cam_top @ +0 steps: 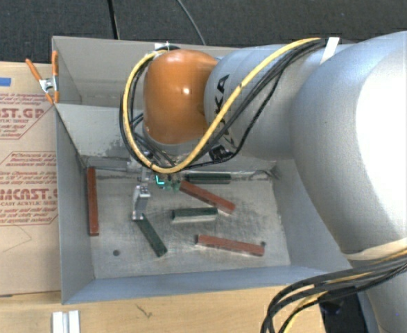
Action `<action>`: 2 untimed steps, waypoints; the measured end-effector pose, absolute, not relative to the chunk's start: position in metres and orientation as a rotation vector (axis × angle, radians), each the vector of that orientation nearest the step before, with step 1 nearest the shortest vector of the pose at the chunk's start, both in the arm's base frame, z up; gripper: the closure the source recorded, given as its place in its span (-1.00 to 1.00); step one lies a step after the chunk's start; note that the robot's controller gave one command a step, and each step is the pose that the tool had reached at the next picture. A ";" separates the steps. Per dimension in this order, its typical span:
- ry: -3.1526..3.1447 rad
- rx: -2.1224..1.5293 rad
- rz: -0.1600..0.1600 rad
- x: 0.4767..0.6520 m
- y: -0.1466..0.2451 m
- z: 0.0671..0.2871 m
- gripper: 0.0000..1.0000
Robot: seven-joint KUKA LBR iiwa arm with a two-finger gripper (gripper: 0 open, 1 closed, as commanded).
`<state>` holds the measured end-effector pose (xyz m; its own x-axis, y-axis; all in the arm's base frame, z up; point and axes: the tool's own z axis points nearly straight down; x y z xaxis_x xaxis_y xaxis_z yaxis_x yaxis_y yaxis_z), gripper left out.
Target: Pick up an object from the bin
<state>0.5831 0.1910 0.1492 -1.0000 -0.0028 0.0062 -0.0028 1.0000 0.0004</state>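
The gripper hangs low in the bin, left of its middle, under the orange wrist cover. Whether it is open or closed cannot be told from here. Its tip sits just at the upper end of a dark green stick. That stick's long axis runs diagonally away from the gripper toward the bin's near edge and slightly rightward. I judge this the likeliest target, so the grasp should cross that diagonal. A grey-green stick lies near on the right, and a red-brown stick lies along the left wall, well apart.
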 end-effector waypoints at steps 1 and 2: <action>-3.143 0.002 -0.003 0.585 0.190 0.154 -1.00; -3.144 0.007 -0.002 0.572 0.127 0.129 -1.00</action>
<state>0.5718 0.1267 0.1292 -1.0000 -0.0044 -0.0022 -0.0044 1.0000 0.0014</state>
